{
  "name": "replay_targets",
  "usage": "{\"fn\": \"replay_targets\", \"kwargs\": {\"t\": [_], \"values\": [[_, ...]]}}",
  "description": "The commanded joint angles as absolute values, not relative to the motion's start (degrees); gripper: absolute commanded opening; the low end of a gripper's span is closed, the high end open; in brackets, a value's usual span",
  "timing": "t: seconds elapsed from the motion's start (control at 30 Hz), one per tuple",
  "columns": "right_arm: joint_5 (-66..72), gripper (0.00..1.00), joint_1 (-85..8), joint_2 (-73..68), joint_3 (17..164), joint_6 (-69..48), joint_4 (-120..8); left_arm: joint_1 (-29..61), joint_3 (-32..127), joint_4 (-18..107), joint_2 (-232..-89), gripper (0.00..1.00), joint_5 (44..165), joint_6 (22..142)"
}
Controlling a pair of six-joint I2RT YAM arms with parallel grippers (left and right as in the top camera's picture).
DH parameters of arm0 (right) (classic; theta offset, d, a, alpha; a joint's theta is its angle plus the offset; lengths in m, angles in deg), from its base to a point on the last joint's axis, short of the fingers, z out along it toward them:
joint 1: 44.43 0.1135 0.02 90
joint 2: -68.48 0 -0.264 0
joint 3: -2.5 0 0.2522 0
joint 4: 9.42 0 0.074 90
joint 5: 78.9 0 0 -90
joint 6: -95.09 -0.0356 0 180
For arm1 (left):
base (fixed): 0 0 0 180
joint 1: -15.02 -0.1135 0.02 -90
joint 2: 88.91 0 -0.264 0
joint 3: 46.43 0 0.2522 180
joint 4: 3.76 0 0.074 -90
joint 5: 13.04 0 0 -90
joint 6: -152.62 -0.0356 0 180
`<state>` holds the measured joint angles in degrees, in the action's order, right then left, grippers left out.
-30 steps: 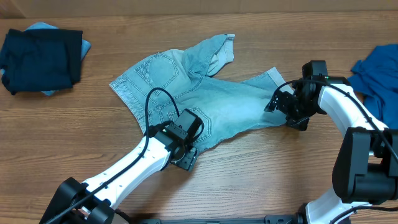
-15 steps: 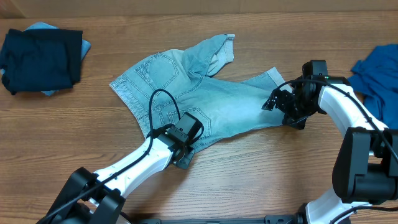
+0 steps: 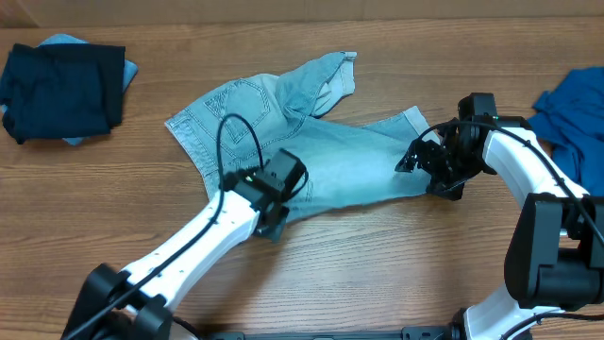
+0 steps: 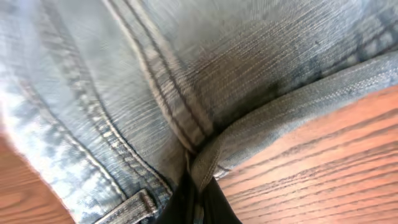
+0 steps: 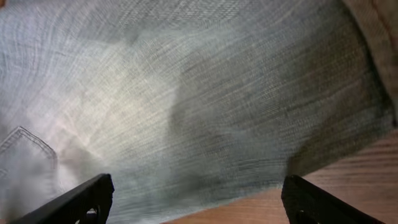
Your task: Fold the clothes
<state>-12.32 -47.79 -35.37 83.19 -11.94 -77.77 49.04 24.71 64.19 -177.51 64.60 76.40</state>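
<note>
A: Where's the work piece?
B: Shorts (image 3: 311, 142) lie mid-table (image 3: 425, 274), spread but rumpled, 1 leg bunched at far side. Navy garment (image 3: 61, 85) far L, blue garment (image 3: 571, 109) far R, both well apart from shorts.

A: Claws?
B: L claw (image 4: 198, 190) clamped tight on near edge of shorts. Wrist cam shows a seamed fold pinched betw. the fingers, bare wood just beside it. R claw (image 5: 199, 199) spread wide, nothing in it. It hovers low over the denim near the R-side hem. Can't tell if tips touch cloth.

A: Step?
B: Judged: still pulling shorts straight, before 1st fold. L has its edge, R not yet gripping. Early in task overall. Navy one looks squared-off, blue one looks heaped.

A: Next move needs?
B: Prob. R stays open & moves toward far end of the hem. L alone drags the near edge to the left, then lets go. Risk: uneven pull gives a skewed crease. Denim is stiff w/ thick seams, so it should hold in a pinch.

A: Any brand, label, text?
B: None legible. Only stitching on back pocket (image 3: 241, 94) & seams. No tag seen.
</note>
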Motion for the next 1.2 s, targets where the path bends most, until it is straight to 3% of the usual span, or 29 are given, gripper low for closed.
{"fn": "replay_targets", "kwargs": {"t": [0.0, 0.37, 0.57, 0.9, 1.0, 1.03, 1.07, 1.17], "values": [[-12.9, 0.91, -47.9, -34.4, 83.1, -11.4, -78.2, 47.2, 28.7, 68.1, -175.3, 0.04, 58.5, 77.6], [-13.0, 0.91, -47.5, -34.4, 82.3, -11.5, -79.8, 45.0, 28.7, 72.0, -175.3, 0.04, 56.8, 82.1], [-17.4, 0.91, -47.5, -34.4, 81.2, -10.3, -73.1, 41.0, 28.7, 76.0, -175.3, 0.04, 54.9, 88.4], [-29.0, 0.92, -47.3, -34.4, 81.2, -6.9, -58.1, 37.1, 28.7, 78.2, -175.3, 0.05, 54.9, 89.0], [-28.9, 0.93, -46.6, -34.4, 81.2, -6.9, -57.5, 37.1, 28.7, 78.2, -175.3, 0.15, 55.0, 89.1], [-29.0, 0.93, -46.1, -34.4, 81.2, -6.9, -56.5, 37.1, 28.7, 78.1, -175.3, 0.27, 54.9, 89.5], [-29.1, 0.93, -45.6, -34.4, 81.2, -6.8, -55.2, 37.1, 28.7, 78.2, -175.3, 0.33, 54.9, 89.7], [-28.9, 0.93, -43.6, -34.4, 81.2, -6.9, -52.9, 37.0, 28.7, 77.8, -175.3, 0.19, 54.9, 89.9]]}}
